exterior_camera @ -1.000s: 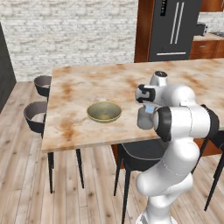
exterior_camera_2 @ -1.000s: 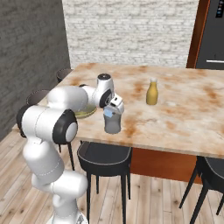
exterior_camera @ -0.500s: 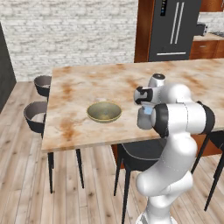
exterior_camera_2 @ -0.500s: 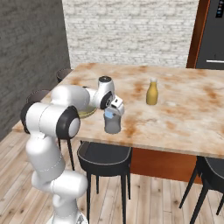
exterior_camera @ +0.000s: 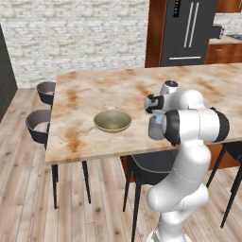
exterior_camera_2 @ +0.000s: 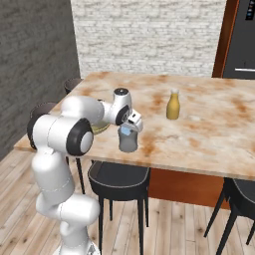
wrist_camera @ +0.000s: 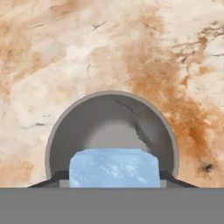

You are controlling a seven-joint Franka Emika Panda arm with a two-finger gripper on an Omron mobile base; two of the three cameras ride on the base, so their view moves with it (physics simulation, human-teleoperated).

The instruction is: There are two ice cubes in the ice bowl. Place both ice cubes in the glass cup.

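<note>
The hand hangs directly over the glass cup, which stands on the marble desk close to its near edge. It is closed on an ice cube, a pale-blue block pinched between the two dark fingertips; in the hand view the cube sits just above the cup's round grey mouth. The ice bowl, olive-yellow with a tan rim, rests on the desk to the left of the cup, near but not touching it. I cannot tell whether a cube lies in the bowl. A yellow bottle stands upright farther back and to the right, well apart from the cup.
</note>
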